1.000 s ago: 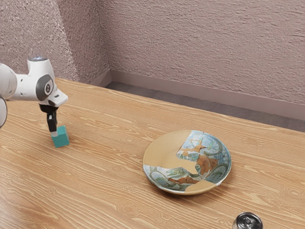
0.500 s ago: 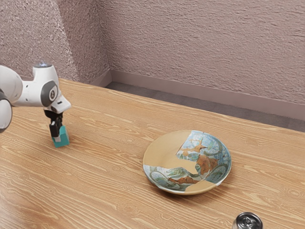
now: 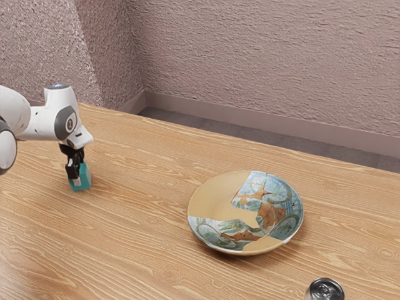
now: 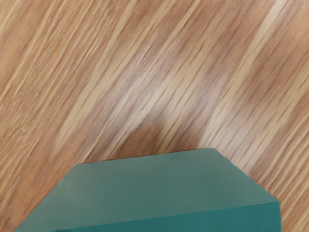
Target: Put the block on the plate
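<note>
In the exterior view my gripper (image 3: 77, 174) is low over the table at the exterior view's left, pointing down, shut on the teal block (image 3: 84, 178). One finger lies against the block's near side; the far finger is mostly hidden behind it. Whether the block touches the table I cannot tell. The wrist view has the teal block (image 4: 159, 186) large at its lower edge, just under my hand. A round plate (image 3: 220, 194), tan with blue and brown painted patches, rests on the table apart from the block, toward the exterior view's right.
A metal can (image 3: 325, 291) stands at the exterior view's lower edge, beyond the plate from my gripper. The wooden table (image 3: 144, 200) spreads between block and plate. Behind the table's far edge is a textured wall (image 3: 269, 69).
My hand has come down and slightly toward the exterior view's right, its fingers now around the block and shut on it. The block has shifted very slightly; the plate and can have stayed put.
</note>
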`<state>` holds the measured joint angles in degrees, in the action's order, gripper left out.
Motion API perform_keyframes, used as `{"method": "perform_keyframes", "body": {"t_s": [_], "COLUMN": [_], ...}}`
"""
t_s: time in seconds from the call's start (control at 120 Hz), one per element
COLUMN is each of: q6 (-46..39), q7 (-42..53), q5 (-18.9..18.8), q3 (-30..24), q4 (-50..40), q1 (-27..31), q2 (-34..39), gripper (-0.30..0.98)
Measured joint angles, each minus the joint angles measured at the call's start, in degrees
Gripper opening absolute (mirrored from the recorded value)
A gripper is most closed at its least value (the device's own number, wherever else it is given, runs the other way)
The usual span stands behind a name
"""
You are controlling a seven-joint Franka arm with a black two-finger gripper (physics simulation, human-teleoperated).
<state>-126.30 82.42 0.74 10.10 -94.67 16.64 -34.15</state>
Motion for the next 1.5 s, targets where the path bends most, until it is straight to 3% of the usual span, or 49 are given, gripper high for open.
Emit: {"method": "perform_keyframes", "body": {"t_s": [0.375,0.675,1.5], "q6": [1.9,3.3,5.1], "q7": [0.5,0.3,-0.9], "q5": [0.2,2.9,7.8], "q3": [0.3,0.2,0.5], "q4": [-1.2,6.3,2.9], "q1": [-3.3,-9.2,-33.4], "q2": [6.8,4.2,7.0], "gripper": [0.36,0.36,0.36]}}
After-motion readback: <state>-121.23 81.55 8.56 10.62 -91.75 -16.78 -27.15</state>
